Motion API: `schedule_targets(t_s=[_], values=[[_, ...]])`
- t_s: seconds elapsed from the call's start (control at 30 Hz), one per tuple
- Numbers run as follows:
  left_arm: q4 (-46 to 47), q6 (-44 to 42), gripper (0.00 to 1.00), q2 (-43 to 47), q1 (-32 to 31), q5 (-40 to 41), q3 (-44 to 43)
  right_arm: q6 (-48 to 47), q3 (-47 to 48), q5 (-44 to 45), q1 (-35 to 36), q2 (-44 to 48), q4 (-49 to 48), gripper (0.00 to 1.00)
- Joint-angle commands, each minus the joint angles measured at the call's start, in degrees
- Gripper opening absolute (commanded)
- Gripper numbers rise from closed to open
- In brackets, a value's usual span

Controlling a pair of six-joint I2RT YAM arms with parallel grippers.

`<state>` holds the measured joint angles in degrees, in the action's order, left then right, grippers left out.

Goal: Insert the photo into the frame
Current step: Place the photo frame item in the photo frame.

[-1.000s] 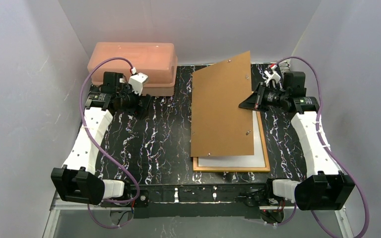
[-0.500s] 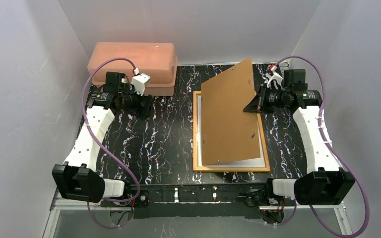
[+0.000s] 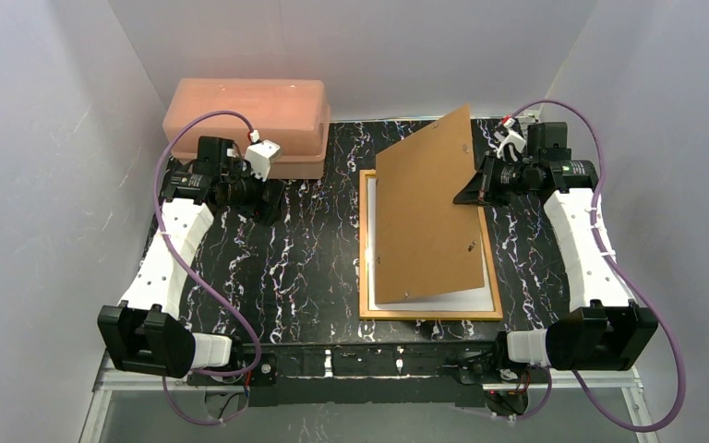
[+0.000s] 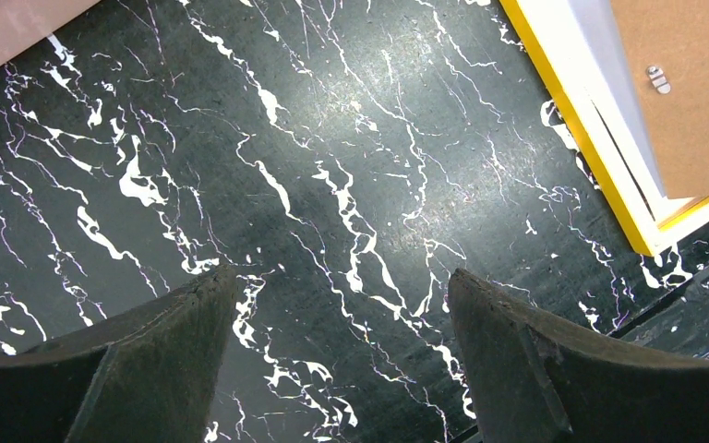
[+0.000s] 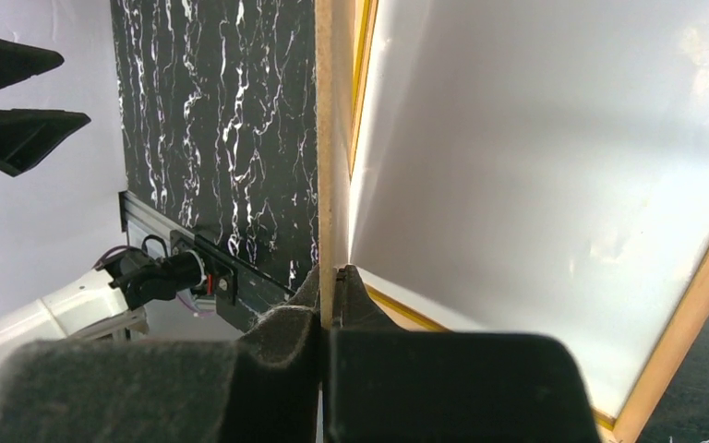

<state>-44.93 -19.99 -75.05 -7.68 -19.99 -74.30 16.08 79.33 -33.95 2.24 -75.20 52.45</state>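
The frame [image 3: 364,277] lies face down on the right half of the table, its orange-brown back edge up. The photo [image 3: 483,300] rests inside it, plain white back showing. A brown backing board [image 3: 425,212] stands tilted over them, near corner resting low, far edge raised. My right gripper [image 3: 474,192] is shut on the board's right edge; in the right wrist view its fingers [image 5: 277,332] pinch the board [image 5: 332,138] edge-on beside the photo [image 5: 554,166]. My left gripper [image 4: 337,277] hovers open and empty over bare table, left of the frame's yellow side [image 4: 591,157].
A pink plastic box [image 3: 245,111] stands at the back left, just behind my left gripper [image 3: 272,198]. White walls close in both sides and the back. The black marbled table [image 3: 314,268] stretches between the left arm and the frame.
The right gripper has swung the backing board steeper and to the right, uncovering the frame's left side and a strip of the photo. The left arm has barely moved.
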Motion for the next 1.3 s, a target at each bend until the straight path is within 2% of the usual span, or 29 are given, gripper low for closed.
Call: schedule_targets(t_s=[0.0, 0.5, 1.27], values=[[-0.17, -0.29, 0.82, 2.23, -0.32, -1.33, 0.89, 1.88, -1.33, -4.83, -0.31, 1.55, -3.56, 0.01], [1.19, -0.22, 0.82, 2.91, -0.66, -0.77, 2.82, 3.86, -8.08, -7.43, -0.31, 2.38, -7.71, 0.01], [1.75, 0.08, 0.83, 3.02, -1.28, -0.48, 3.55, 1.43, -13.82, -7.93, -0.31, -1.26, -10.54, 0.01]])
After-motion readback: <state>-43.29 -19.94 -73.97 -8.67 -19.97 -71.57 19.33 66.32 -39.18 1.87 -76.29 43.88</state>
